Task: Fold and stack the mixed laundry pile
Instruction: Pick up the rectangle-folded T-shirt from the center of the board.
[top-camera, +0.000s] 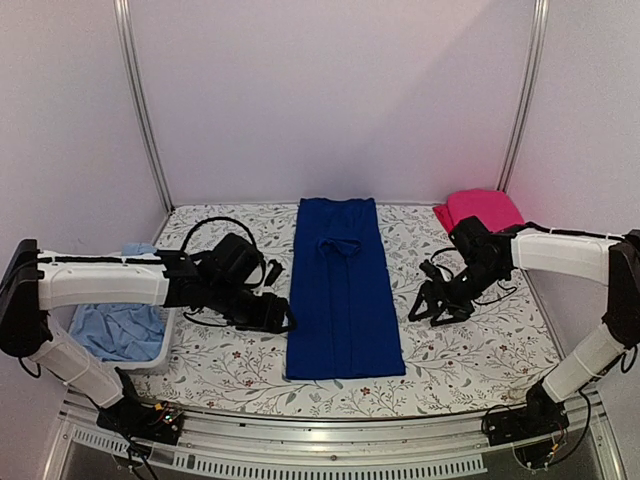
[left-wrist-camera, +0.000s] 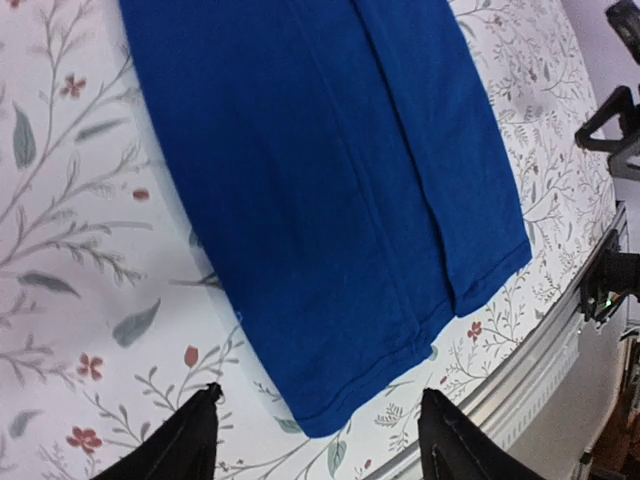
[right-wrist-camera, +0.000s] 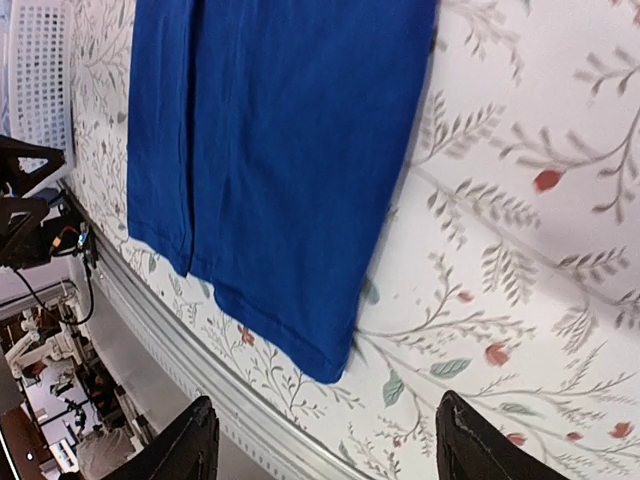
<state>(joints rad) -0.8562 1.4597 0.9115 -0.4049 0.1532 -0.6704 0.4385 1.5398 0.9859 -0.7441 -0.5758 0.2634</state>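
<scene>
The royal-blue shirt (top-camera: 341, 289) lies flat in the middle of the table, folded into a long narrow strip with both sides turned in. It also shows in the left wrist view (left-wrist-camera: 330, 190) and the right wrist view (right-wrist-camera: 270, 150). My left gripper (top-camera: 275, 315) is open and empty just left of the shirt's lower half. My right gripper (top-camera: 432, 308) is open and empty just right of it. The red-pink garment (top-camera: 480, 208) lies folded at the back right. The light-blue shirt (top-camera: 120, 328) sits in the basket.
A white perforated basket (top-camera: 165, 345) stands at the near left under my left arm. The floral table cover (top-camera: 470, 350) spans the table. The metal front rail (top-camera: 350, 440) runs along the near edge. Frame posts stand at the back corners.
</scene>
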